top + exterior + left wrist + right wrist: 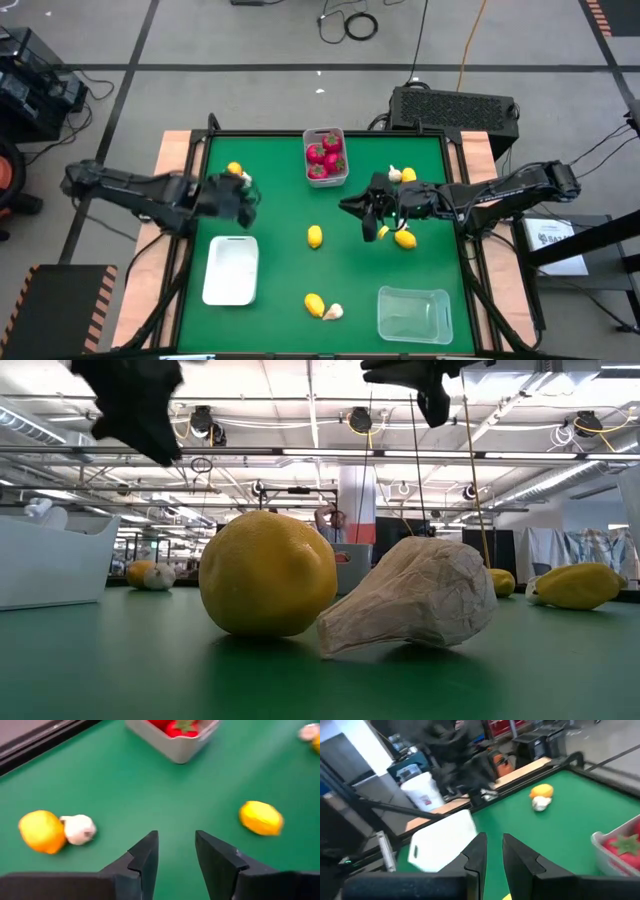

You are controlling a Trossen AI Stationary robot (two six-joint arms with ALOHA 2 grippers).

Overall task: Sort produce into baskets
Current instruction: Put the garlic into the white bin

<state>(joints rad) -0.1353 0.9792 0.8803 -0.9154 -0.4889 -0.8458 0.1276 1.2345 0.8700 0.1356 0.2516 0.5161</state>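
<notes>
Jaws of left gripper [176,857] empty, lemon [42,831] & garlic [79,828] just ahead.

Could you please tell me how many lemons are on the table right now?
5 lemons: one by the left gripper, one mid-table, one at the near edge, two beside the right gripper. More may be hidden beneath it.

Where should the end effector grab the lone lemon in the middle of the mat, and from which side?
Take the lone lemon across its narrower middle, coming straight down from above. It is an oval lying on the bare green mat with nothing touching it, so either side is free. The left end effector is open and faces it; close across the short axis, since the rounded ends would likely slip.
</notes>
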